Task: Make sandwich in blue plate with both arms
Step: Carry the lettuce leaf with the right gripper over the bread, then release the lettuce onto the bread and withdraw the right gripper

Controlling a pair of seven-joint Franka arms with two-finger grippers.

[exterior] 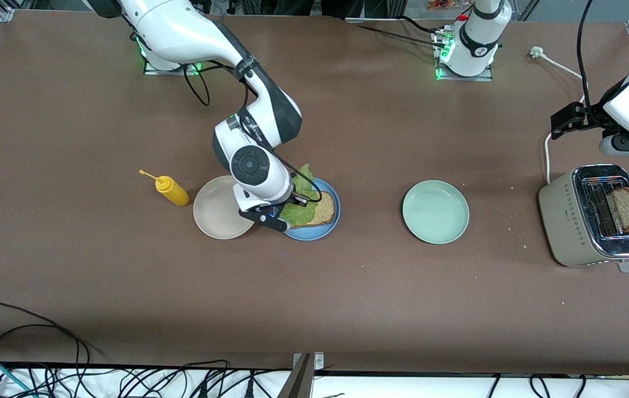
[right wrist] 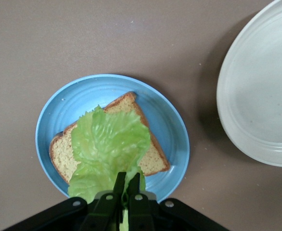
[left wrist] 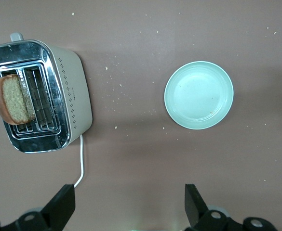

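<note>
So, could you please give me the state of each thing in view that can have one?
blue plate: holds one bread slice with lettuce on top
lettuce leaf: lying on the slice, pinched at one edge
right gripper: shut on the lettuce leaf, over the blue plate
left gripper: open, waiting above the table by the toaster
toaster: second bread slice standing up in one slot
beige plate: empty
pale green plate: empty
mustard bottle: lying on its side
</note>
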